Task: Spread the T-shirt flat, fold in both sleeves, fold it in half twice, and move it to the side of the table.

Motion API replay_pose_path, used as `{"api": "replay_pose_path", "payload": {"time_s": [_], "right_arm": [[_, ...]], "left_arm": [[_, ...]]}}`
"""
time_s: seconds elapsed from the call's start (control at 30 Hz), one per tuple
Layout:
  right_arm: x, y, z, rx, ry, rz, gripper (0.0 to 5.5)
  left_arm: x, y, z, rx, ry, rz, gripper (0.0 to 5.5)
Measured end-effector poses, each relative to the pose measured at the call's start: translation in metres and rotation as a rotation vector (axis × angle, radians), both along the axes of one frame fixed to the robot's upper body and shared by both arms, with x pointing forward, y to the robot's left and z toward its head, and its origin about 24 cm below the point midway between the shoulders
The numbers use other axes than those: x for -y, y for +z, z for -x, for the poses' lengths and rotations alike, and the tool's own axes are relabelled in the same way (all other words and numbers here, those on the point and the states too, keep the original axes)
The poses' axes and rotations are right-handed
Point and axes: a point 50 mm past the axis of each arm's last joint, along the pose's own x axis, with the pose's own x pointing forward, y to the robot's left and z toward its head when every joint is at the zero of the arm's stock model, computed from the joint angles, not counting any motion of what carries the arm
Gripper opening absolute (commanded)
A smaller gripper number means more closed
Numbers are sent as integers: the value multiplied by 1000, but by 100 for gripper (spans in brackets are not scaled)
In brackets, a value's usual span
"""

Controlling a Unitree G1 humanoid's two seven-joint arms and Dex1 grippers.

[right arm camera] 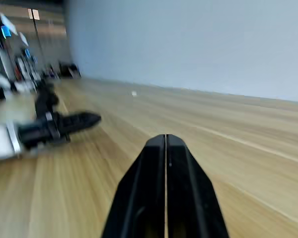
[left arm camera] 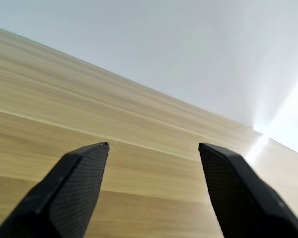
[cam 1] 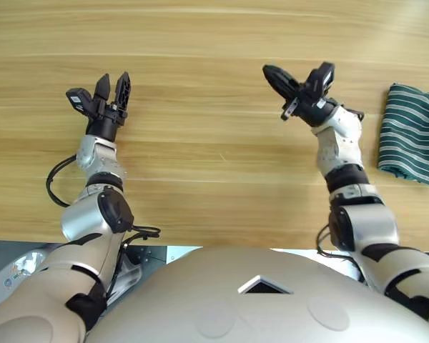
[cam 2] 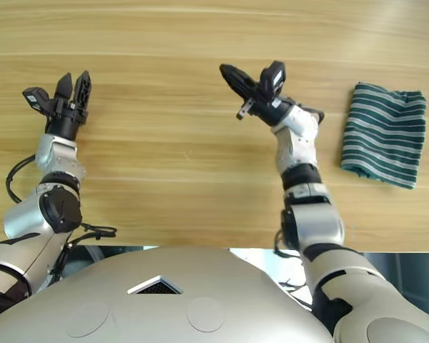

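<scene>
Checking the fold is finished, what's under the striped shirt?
The shirt lies folded on the wooden table, at its right side. Wood shows all around it. Its layers cover the patch beneath, so anything under there is hidden.

No readable txt or nos. anywhere right now: the T-shirt (cam 2: 383, 133) shows plain stripes, no print to make out. Small coloured sticker (cam 1: 18, 271) on the grey part below the table edge, lower left, way too small to read. Blue-lit panels (right arm camera: 6, 30) in the room bkgd of the right wrist view are blurred, can't read.
</scene>
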Motion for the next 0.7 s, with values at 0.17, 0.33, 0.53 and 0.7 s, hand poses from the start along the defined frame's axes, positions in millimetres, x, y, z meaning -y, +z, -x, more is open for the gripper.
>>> {"api": "replay_pose_path", "payload": {"time_s": [0.17,0.33,0.53,0.7], "right_arm": [[7,-22,-26,-326,-480,293,6],[-4,-36,-20,-147,-683,921,6],[-6,-42,-13,92,-782,1254,6],[-4,-43,-12,110,-805,1294,6]], "left_arm": [[-5,0,-7,-75,123,-10,339],[-4,2,-17,-179,230,-208,339],[-6,-2,-20,-292,331,-375,339],[-6,-3,-21,-311,332,-403,339]]}}
